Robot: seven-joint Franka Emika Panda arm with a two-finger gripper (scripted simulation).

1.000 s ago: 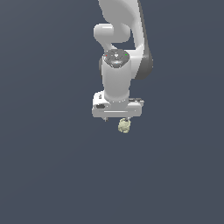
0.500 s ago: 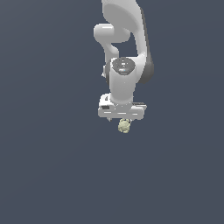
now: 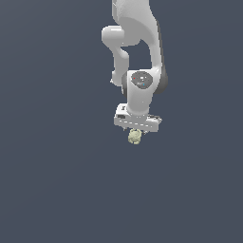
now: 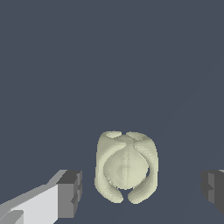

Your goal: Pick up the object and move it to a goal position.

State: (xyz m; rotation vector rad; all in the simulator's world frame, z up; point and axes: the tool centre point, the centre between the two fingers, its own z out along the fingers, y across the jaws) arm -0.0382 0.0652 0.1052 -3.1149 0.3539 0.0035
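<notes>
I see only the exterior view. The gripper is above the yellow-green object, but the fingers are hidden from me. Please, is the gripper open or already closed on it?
Observer: Open. In the wrist view the two dark fingertips stand apart, with the object between them.
Operator: Do the pads touch the object?
Observer: No. Background shows between the object and each pad, on both sides.
Operator: Is the object centred between them?
Observer: Not quite. The gap is narrower on the side of the finger with the white body and wider on the other side.
Operator: What shape does it have from above?
Observer: Roundish, with curved lobes wrapped around a smoother central bulge.
</notes>
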